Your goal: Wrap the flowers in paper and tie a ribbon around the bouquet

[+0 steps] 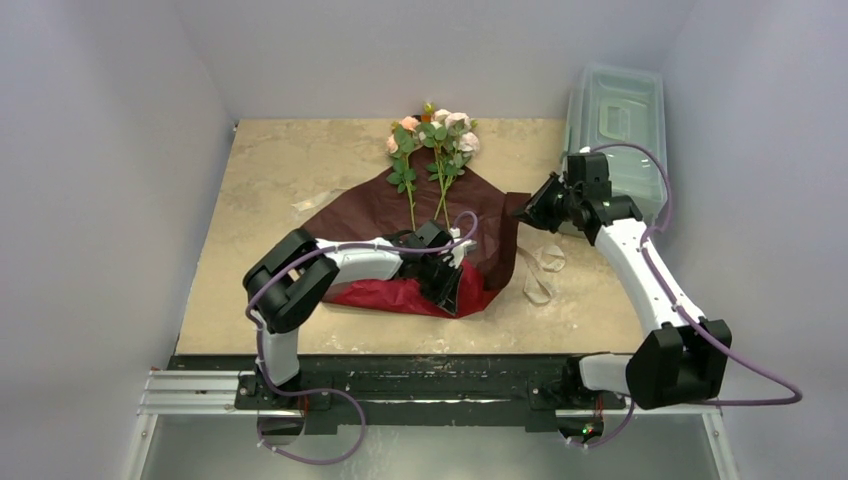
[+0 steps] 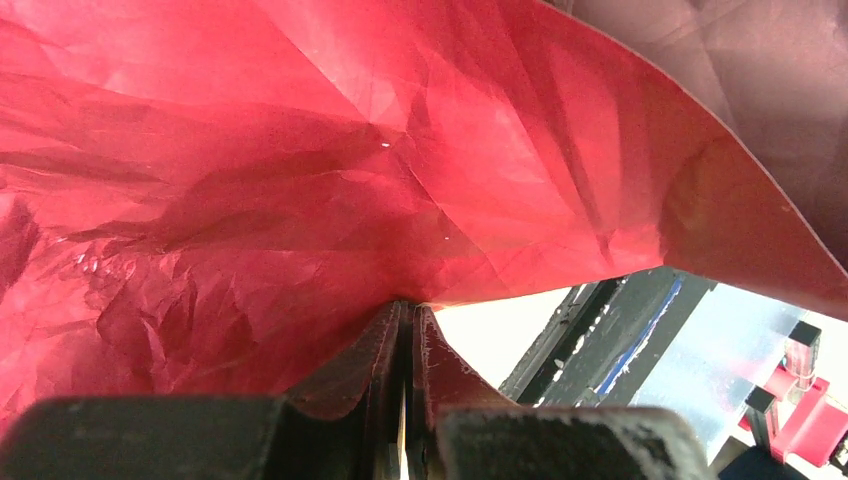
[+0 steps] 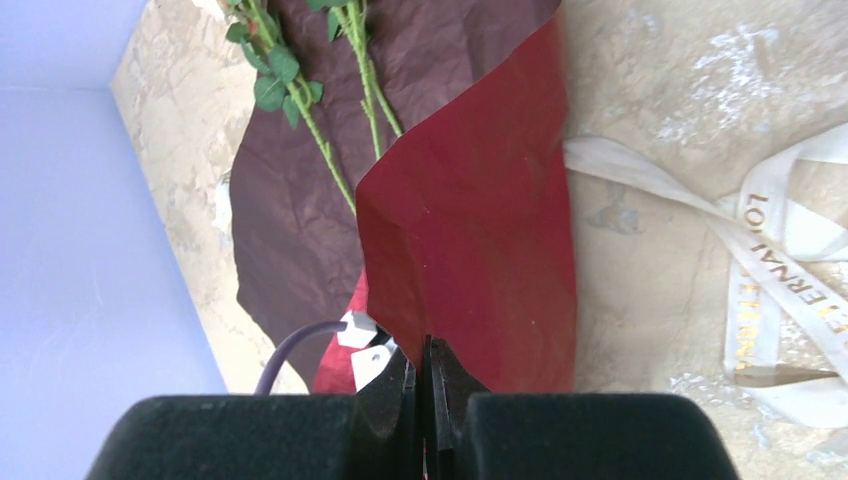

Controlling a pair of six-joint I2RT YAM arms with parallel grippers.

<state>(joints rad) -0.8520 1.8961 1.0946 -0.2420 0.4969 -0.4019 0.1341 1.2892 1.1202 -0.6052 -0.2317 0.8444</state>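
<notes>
left gripper (image 2: 409,312) pinching the near edge of the paper (image 1: 350,215) | right gripper (image 3: 427,347) pinching its right edge, holding it up to fold over the flowers (image 1: 432,140) lying mid-sheet | ribbon (image 1: 540,272) waits right, on the surface (image 1: 262,180)

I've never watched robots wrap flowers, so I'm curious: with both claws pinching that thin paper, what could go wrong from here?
1. The left gripper and right gripper are both shut on the crinkly paper; pulling in opposite directions could tear it.
2. The flowers lie loose on the sheet, so lifting an edge may roll them off line.
3. The ribbon lies on the table right beside the lifted edge and could get dragged along.
</notes>
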